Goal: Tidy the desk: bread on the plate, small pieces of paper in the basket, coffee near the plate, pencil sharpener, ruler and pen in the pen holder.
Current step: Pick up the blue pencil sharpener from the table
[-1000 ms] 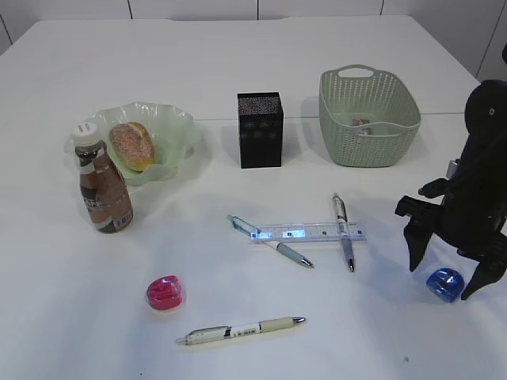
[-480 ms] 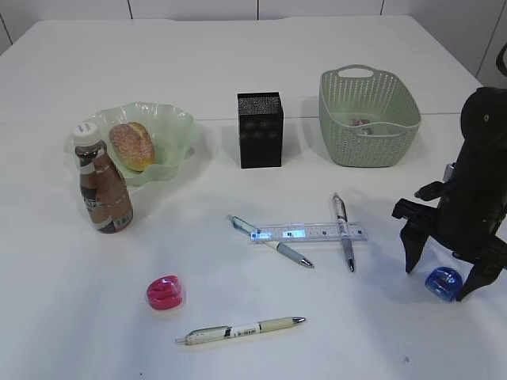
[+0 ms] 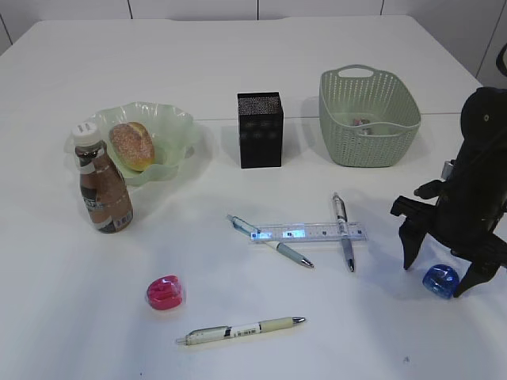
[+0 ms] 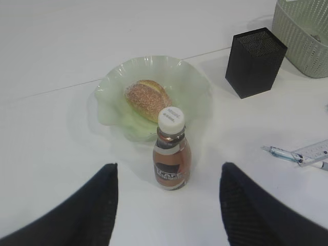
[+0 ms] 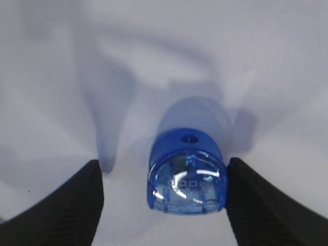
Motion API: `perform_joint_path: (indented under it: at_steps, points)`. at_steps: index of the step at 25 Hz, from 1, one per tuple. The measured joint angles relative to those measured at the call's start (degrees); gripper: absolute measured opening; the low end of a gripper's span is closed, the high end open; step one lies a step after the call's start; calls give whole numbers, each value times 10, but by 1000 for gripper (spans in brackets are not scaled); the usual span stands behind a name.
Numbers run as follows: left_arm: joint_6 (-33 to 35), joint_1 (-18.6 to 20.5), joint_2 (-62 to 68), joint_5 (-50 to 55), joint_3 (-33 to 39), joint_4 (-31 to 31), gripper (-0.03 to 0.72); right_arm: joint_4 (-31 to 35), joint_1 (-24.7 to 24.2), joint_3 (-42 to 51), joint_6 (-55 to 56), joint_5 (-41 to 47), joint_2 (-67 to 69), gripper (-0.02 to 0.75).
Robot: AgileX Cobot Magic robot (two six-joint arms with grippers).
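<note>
Step in hand: the right gripper [image 3: 438, 277] is straddling the blue sharpener [image 3: 440, 281] on the desk [image 3: 253, 47], near its right edge; this looks like the pick-up of a sharpener for the holder [image 3: 260, 129].
Right fingers: standing wide apart, one on each side of the blue sharpener [image 5: 187, 174]; a gap is showing on one side only, so nothing is being gripped yet.
Left gripper [image 4: 166, 205]: hanging open and empty well short of the coffee [image 4: 172, 154].
Done so far, by the look of it: the bread [image 3: 131, 146] is lying on the plate [image 3: 178, 127], the coffee [image 3: 103, 190] is standing just beside it, and paper [image 3: 363, 123] is showing in the basket [image 3: 368, 115].
Left to do: the red sharpener [image 3: 165, 292], the ruler [image 3: 310, 233] and three pens [image 3: 240, 328] are lying on the desk.
Next move calls for: closing squarely on the blue sharpener's sides, then lifting and carrying it left and back to the holder's open top.
</note>
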Motion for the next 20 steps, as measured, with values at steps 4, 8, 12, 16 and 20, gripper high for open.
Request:
perform_joint_path:
  at_steps: [4, 8, 12, 16, 20]
  points:
    - [0, 0, 0, 0, 0, 0, 439, 0, 0, 0, -13, 0, 0, 570]
    - [0, 0, 0, 0, 0, 0, 439, 0, 0, 0, -15, -9, 0, 561]
    - [0, 0, 0, 0, 0, 0, 439, 0, 0, 0, -15, -12, 1, 518]
    - [0, 0, 0, 0, 0, 0, 438, 0, 0, 0, -16, -12, 6, 503]
    - [0, 0, 0, 0, 0, 0, 438, 0, 0, 0, -18, -12, 10, 500]
